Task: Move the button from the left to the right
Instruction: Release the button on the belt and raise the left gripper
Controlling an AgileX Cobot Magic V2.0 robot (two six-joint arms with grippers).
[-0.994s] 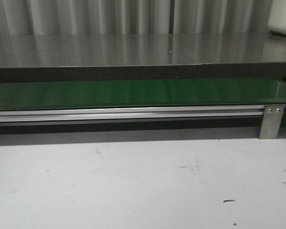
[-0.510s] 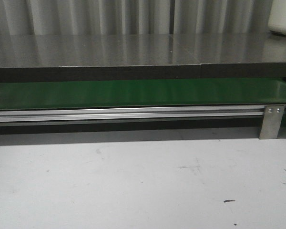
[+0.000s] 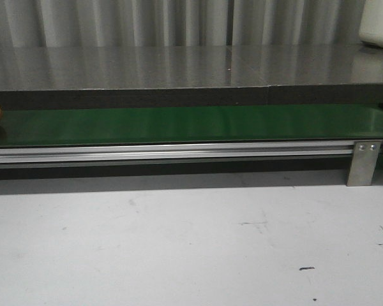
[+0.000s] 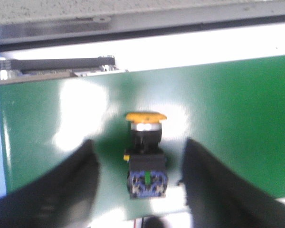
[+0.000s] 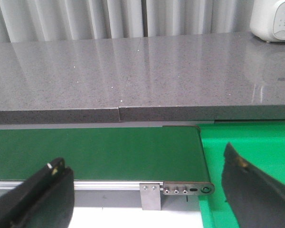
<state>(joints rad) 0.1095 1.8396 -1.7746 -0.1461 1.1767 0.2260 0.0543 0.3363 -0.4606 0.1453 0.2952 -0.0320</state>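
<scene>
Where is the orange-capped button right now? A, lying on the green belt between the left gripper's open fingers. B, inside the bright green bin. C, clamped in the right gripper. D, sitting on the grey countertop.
A: the left wrist view shows the button lying on the green belt, with the left gripper open and its fingers apart from the button on either side.

No writing, label, brand or number can be read anywhere here. The white appliance [image 5: 273, 19] at the far end of the grey counter has a few small marks on its front, too tiny and blurred to make out. The button [image 4: 145, 154] shows no legible marking either.
</scene>
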